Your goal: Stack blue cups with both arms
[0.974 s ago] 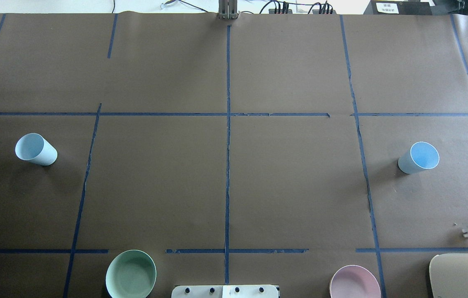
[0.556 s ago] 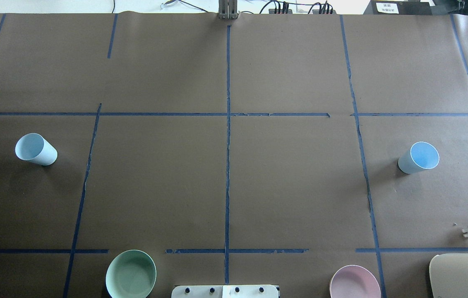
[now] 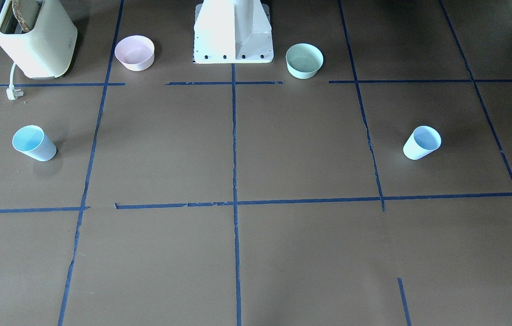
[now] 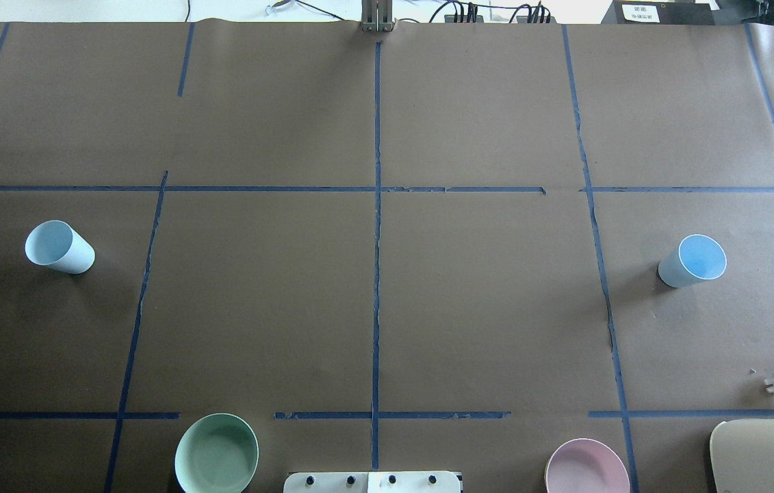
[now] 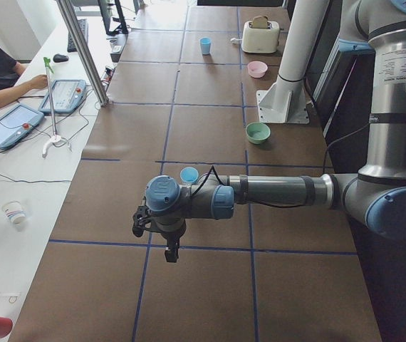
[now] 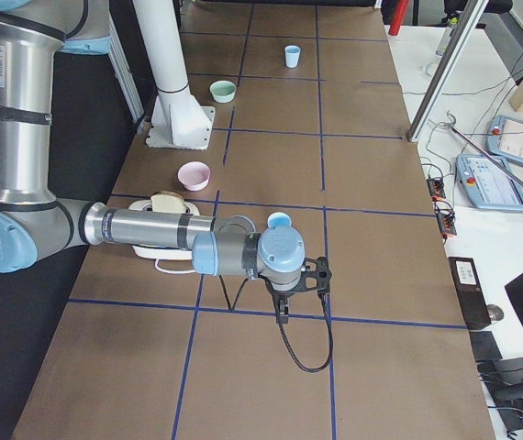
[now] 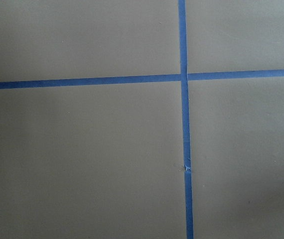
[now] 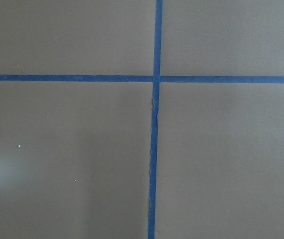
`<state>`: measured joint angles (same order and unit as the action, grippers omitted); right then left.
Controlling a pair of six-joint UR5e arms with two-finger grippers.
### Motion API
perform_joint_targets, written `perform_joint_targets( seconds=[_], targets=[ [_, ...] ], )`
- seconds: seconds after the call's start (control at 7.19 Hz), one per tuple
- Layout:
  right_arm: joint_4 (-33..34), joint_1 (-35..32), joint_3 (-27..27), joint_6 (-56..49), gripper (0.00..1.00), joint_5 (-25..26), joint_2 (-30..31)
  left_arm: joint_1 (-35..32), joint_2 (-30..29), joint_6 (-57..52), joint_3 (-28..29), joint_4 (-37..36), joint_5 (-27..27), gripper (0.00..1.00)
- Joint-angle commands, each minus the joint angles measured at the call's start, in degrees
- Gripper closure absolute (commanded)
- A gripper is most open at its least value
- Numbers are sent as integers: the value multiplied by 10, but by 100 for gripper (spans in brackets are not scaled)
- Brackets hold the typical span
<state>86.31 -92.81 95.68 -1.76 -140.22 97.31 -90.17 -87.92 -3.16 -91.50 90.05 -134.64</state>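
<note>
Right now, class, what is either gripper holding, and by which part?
Nothing: the left-side blue cup and right-side blue cup stand free, apart from the left gripper and right gripper.

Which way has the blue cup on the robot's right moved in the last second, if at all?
No. The blue cup sits at the same spot just right of the tape line.

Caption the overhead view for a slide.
Left blue cup and right blue cup far apart on table; green bowl, pink bowl at bottom.
</note>
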Motion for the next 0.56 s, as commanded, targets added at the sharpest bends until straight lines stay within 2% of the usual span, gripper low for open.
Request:
perform_joint_targets(
  seconds=[0.0,0.42],
  targets=[
    [0,0,1,1,0,0,0,0,0,-1,-1,0,0,0],
    [0,0,1,3,0,-1,-5,0,-1,3,-5,2,-14,0]
  ],
)
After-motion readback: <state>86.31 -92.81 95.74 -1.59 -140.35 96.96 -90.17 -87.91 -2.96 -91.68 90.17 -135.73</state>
